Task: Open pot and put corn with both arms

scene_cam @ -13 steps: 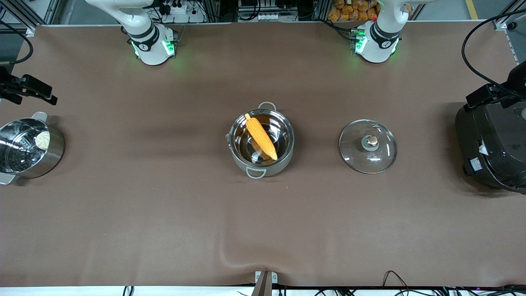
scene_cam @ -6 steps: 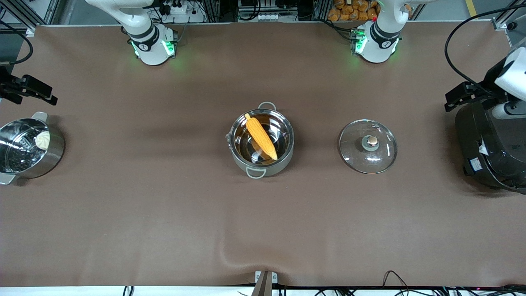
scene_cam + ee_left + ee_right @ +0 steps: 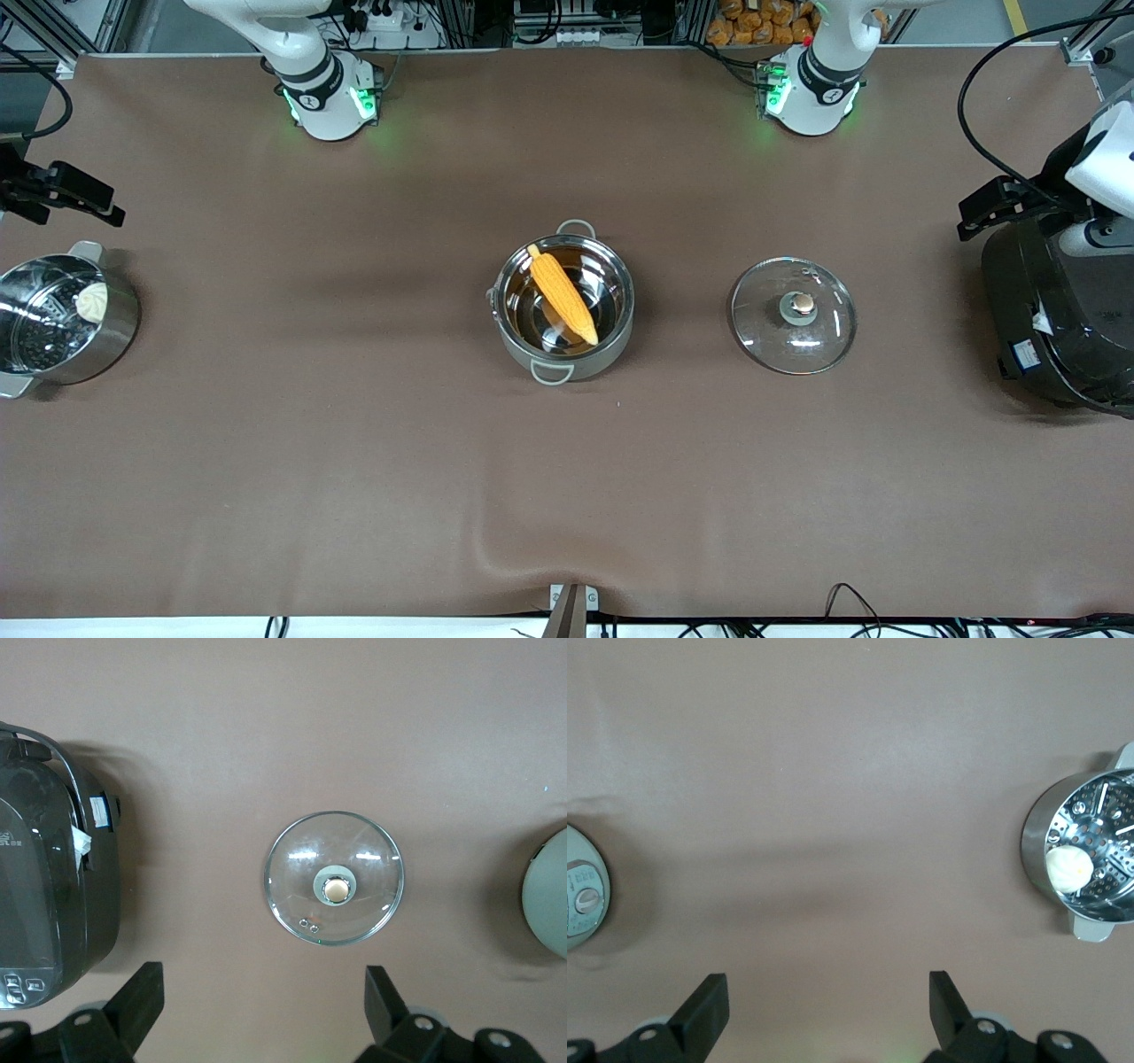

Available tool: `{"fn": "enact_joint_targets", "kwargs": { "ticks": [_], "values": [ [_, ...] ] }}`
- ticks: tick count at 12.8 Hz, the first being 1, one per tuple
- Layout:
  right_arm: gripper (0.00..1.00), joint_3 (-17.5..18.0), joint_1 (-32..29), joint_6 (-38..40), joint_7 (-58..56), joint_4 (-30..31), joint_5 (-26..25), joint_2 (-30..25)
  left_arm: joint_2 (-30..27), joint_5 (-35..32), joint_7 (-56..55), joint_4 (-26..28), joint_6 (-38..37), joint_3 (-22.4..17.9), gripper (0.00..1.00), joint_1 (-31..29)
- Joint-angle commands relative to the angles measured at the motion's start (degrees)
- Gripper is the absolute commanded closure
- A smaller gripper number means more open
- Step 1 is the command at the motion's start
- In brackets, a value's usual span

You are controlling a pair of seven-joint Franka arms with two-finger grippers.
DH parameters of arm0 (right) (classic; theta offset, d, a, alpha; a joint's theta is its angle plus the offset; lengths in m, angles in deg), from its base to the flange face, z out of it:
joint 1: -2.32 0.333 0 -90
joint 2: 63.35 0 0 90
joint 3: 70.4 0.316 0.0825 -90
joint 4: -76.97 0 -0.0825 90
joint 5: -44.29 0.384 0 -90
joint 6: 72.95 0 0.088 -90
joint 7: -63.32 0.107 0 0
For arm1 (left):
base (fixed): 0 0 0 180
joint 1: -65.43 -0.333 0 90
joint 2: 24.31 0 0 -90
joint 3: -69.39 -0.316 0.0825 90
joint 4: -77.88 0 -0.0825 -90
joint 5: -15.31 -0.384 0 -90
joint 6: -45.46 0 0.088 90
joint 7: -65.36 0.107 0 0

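Note:
The steel pot [image 3: 611, 341] stands open at the middle of the table with the yellow-orange corn [image 3: 563, 295] lying in it. Its glass lid [image 3: 793, 332] with the copper-toned knob [image 3: 803, 305] lies flat on the table beside the pot, toward the left arm's end; it also shows in the left wrist view [image 3: 292, 859]. My left gripper [image 3: 983, 213] hangs high over the rice cooker's edge, open and empty [image 3: 261, 1001]. My right gripper [image 3: 75, 190] waits high over the right arm's end of the table, open and empty [image 3: 828, 997].
A big black rice cooker [image 3: 1063, 310] stands at the left arm's end, also in the left wrist view [image 3: 44, 895]. A steel pot with a perforated insert and a white item [image 3: 62, 319] stands at the right arm's end, also in the right wrist view [image 3: 1090, 855].
My left arm's wrist has come into view over the rice cooker and its gripper has shifted a little toward the lid. The right arm, pot, corn and lid have not moved.

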Motion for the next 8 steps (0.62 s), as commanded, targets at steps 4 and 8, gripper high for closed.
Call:
{"fn": "enact_joint_targets", "kwargs": {
  "ticks": [4,8],
  "values": [
    [0.00,1.3,0.3,1.1,3.2,0.3,0.3,-1.8,-0.3,1.3,3.6,-0.8,-1.1,0.2,0.00,-0.5],
    [0.00,1.2,0.2,1.0,2.4,0.3,0.3,-2.1,0.1,1.7,3.5,-2.3,-2.8,-0.1,0.00,-0.5]
  ]
}}
